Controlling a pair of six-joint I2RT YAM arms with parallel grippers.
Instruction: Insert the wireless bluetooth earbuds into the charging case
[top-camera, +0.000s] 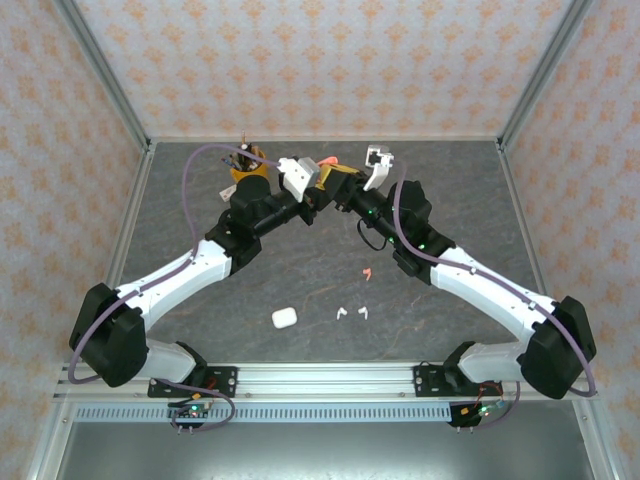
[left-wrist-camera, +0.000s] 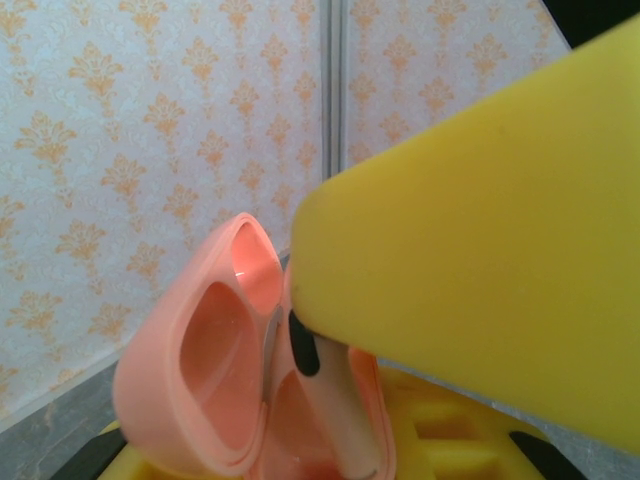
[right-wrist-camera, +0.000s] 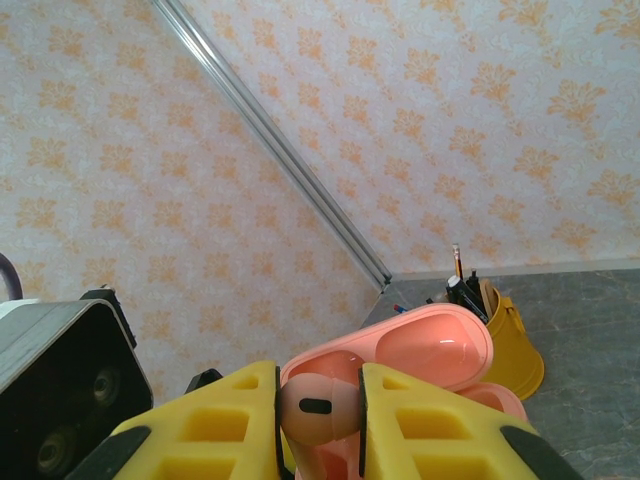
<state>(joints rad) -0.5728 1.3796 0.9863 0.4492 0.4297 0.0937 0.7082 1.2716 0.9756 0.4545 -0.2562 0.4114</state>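
Around: a cup of pens (top-camera: 247, 168) stands far left on the table (top-camera: 450, 200), just beside the left arm. Patterned walls close in the far side.
Near edge: a white case (top-camera: 284, 317) lies shut at the near middle, with two white earbuds (top-camera: 341, 313) just right of it. A loose pink earbud (top-camera: 368, 272) lies a little farther off, apart from them.
In the way: in the left wrist view a broad yellow finger (left-wrist-camera: 480, 220) covers the right part of the pink case (left-wrist-camera: 200, 370).
Arms: both reach far and inward. Their wrists meet above the far middle of the table, off its surface.
Left gripper (top-camera: 318, 184): closed on the pink case, which is raised with its lid swung open.
Right gripper (right-wrist-camera: 318, 420): fingers part open around a pink earbud (right-wrist-camera: 312, 408), its black oval facing the wrist camera.
Earbud's place: at the open mouth of the pink case, stem pointing down into the base. Whether it is seated I cannot tell.
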